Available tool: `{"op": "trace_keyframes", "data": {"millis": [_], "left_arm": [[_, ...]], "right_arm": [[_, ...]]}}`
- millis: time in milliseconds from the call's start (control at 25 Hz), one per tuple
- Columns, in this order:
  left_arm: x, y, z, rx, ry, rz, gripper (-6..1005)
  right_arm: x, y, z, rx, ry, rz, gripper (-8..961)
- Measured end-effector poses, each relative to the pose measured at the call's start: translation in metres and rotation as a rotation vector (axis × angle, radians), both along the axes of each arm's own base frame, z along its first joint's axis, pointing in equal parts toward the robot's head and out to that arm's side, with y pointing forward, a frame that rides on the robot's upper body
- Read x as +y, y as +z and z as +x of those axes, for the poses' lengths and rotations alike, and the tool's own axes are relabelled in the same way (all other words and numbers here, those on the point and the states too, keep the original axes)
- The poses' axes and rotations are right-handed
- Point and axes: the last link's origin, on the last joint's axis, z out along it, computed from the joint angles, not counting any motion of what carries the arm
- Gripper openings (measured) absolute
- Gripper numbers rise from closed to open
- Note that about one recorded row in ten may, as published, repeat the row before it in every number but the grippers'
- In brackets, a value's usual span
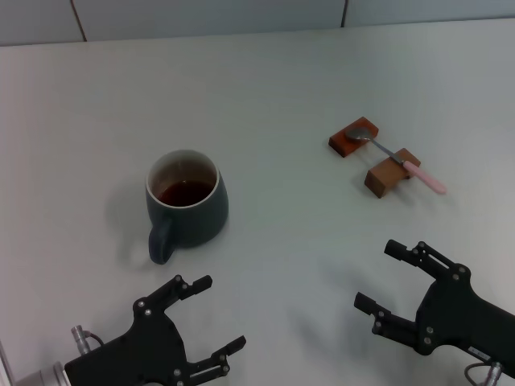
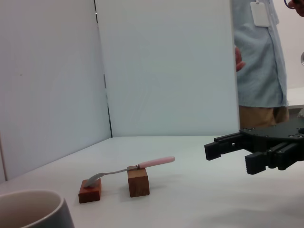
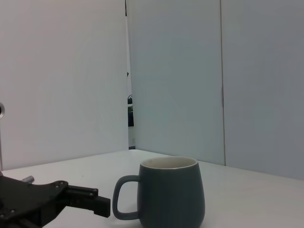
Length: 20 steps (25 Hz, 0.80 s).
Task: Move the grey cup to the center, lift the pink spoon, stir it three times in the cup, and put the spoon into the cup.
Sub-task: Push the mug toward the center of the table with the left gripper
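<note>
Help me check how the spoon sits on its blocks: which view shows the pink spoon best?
The left wrist view: side-on, the pink spoon bridges two wooden blocks, bowl on the lower one. The head view shows it from above, smaller. The right wrist view shows only the grey cup.

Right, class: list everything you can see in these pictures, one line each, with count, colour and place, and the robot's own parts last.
grey cup: one, dark blue-grey, left of the table's middle, dark liquid inside, handle towards the robot.
pink spoon: one, silver bowl and pink handle, right side, lying across the blocks.
wooden blocks: two, reddish-brown, under the spoon.
table: one, white.
person: one, pale shirt, partly behind the partition.
left end effector: one, black, open, near the cup.
right end effector: one, black, open, near edge, right side.
</note>
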Motion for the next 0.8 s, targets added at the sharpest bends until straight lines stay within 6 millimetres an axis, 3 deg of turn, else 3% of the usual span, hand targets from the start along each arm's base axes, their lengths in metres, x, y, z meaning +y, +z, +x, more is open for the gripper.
{"op": "trace_keyframes", "data": {"millis": [400, 600, 720, 800], "left_arm": [[-0.002, 0.004, 0.002, -0.024, -0.015, 0.031, 818], [-0.003, 0.049, -0.003, -0.177, 0.071, 0.379, 805], [0.005, 0.079, -0.019, -0.158, 0.17, 0.68, 796], [0.012, 0.09, -0.028, -0.109, 0.219, 0.794, 791]], "right_arm": [[0.0, 0.0, 0.0, -0.003, 0.001, 0.001, 835], [0.0, 0.0, 0.0, -0.003, 0.001, 0.002, 834], [-0.001, 0.0, 0.0, -0.003, 0.0, 0.002, 834], [-0.001, 0.0, 0.0, -0.003, 0.0, 0.002, 834]]}}
